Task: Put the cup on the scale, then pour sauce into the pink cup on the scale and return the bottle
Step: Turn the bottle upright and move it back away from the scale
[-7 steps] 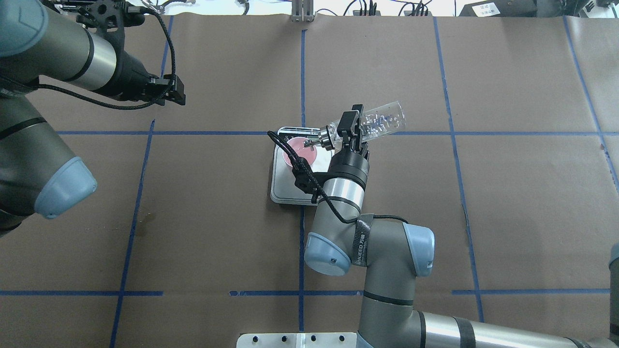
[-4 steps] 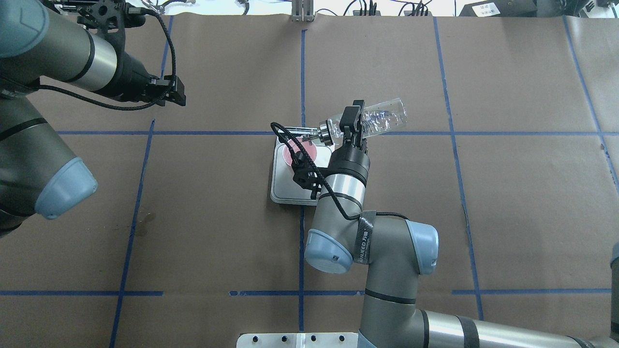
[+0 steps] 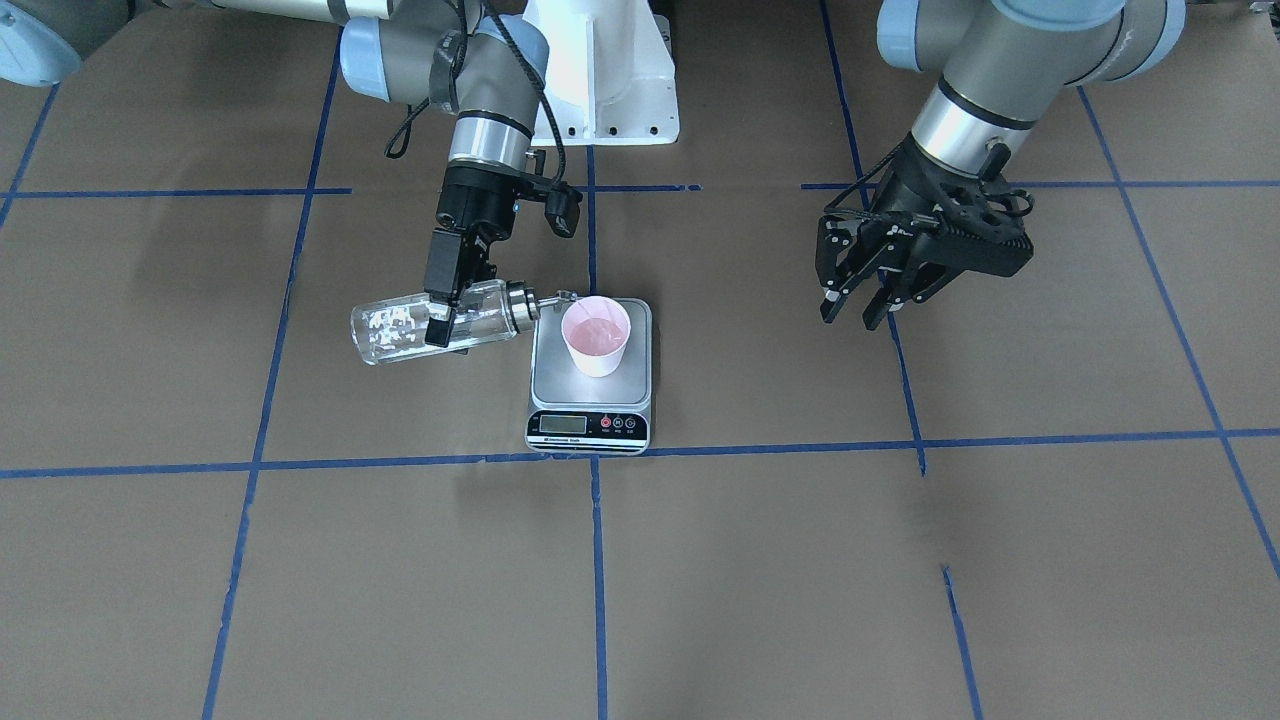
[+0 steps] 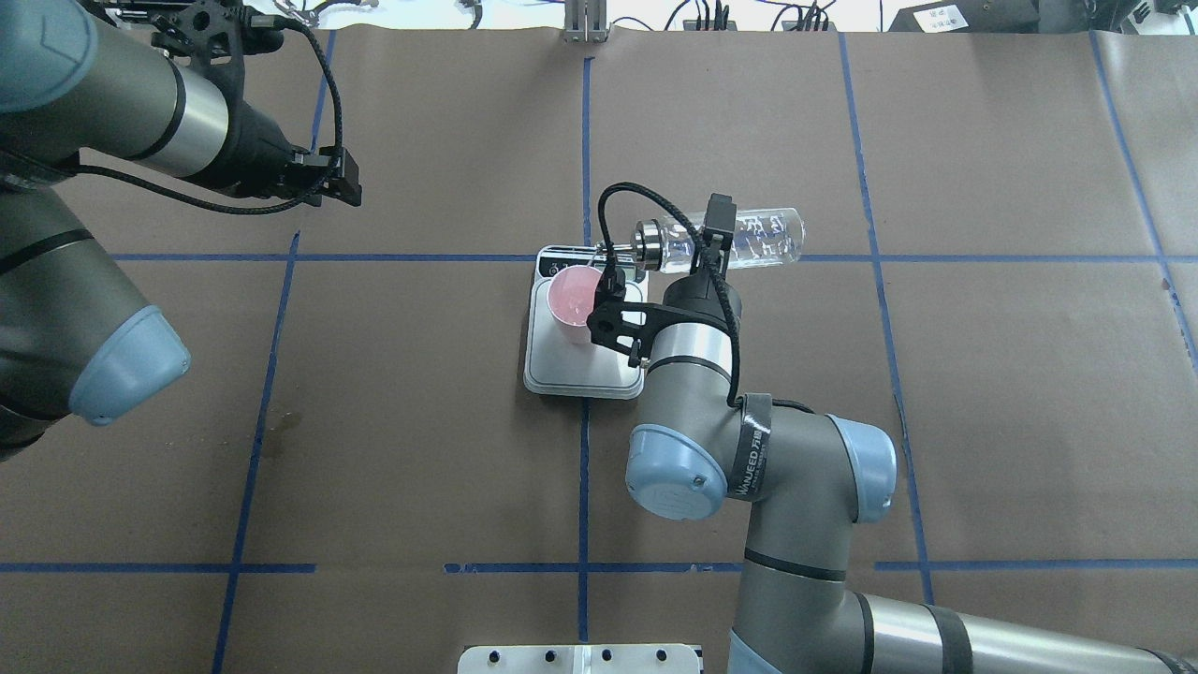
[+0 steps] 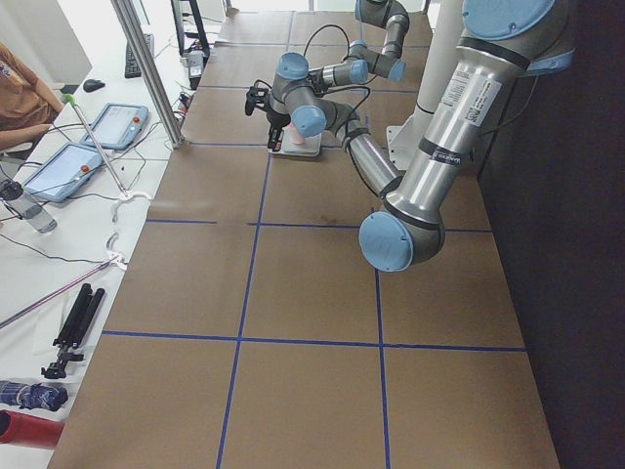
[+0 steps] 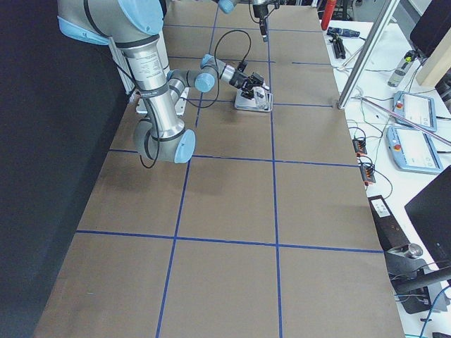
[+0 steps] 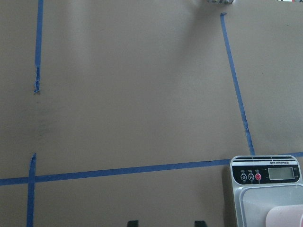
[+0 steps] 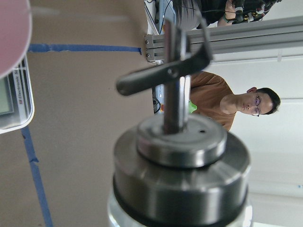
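Note:
The pink cup [image 4: 576, 292] stands upright on the silver scale [image 4: 580, 370], toward its display end. My right gripper [image 4: 713, 239] is shut on the clear glass bottle [image 4: 753, 239], holding it nearly level above the table. The bottle's metal pourer [image 3: 540, 298] points at the cup [image 3: 596, 335] and ends just beside its rim. Clear sauce shows as droplets and glints inside the glass [image 3: 395, 332]. The right wrist view is filled by the pourer top [image 8: 180, 142]. My left gripper [image 3: 860, 305] hangs open and empty, far from the scale [image 3: 555, 375].
Brown paper with blue tape lines [image 4: 585, 140] covers the table. The robot's white base [image 3: 600, 80] is behind the scale. A person [image 8: 222, 101] sits past the table's far edge, by tablets [image 5: 68, 166] and cables.
The right arm has drawn the bottle back to the right and levelled it, so the pourer is off the cup's mouth and now beside the rim. The left arm stayed put.

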`<state>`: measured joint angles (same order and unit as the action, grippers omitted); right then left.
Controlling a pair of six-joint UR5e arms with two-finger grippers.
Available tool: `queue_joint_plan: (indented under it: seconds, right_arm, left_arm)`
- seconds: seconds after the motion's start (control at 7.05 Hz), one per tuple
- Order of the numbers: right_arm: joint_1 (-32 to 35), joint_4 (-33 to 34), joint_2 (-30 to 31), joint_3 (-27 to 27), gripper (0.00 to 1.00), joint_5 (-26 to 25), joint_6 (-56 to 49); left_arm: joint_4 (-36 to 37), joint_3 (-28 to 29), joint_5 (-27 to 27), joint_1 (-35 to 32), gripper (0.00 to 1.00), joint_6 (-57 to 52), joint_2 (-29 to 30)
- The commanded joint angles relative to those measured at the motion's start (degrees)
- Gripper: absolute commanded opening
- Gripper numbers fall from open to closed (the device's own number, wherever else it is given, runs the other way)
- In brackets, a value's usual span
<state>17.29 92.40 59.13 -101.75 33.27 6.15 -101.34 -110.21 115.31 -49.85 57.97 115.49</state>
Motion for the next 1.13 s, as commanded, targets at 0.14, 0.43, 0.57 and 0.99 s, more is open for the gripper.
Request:
queue_joint_plan:
  seconds: [0.14,0.43,0.57,0.99]
  right_arm:
    - [2.0,-16.7,7.4,-4.6,0.0,11.1,7.3]
    - [5.3,-34.5,15.6,-4.7,0.0,19.8,15.4]
    - [6.5,-41.6,19.7,-4.4,0.0,20.6,19.0]
    - [8.7,-47.6,22.0,-4.5,0.0,23.9,41.2]
  left_arm:
    - [0.0,0.1,0.0,0.0,0.5,0.0,0.2]
    - [0.0,0.3,0.0,0.0,0.5,0.0,0.2]
    - [0.0,-0.1,0.0,-0.1,0.5,0.2,0.3]
    - [0.1,-0.2,0.0,-0.2,0.5,0.3,0.3]
